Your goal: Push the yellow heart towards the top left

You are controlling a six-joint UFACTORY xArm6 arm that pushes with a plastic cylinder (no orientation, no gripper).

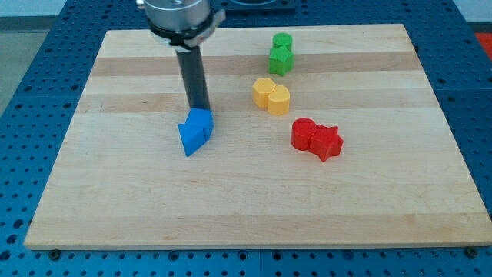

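Pale wooden board point(254, 208) lies on blue perforated table point(23, 69).

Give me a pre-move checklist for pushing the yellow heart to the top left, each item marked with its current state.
1. My tip located: ok, at the blue block's upper edge.
2. Tip touching the yellow heart: not ok, it stands apart, to the heart's left.
3. Tip on the heart's lower-right side for the push: not ok.
4. Which yellow piece is the heart: cannot tell, two yellow blocks sit together.
5. Green blocks off the push line: ok, directly above the heart.
6. Red blocks near the approach side: not ok, just below right.
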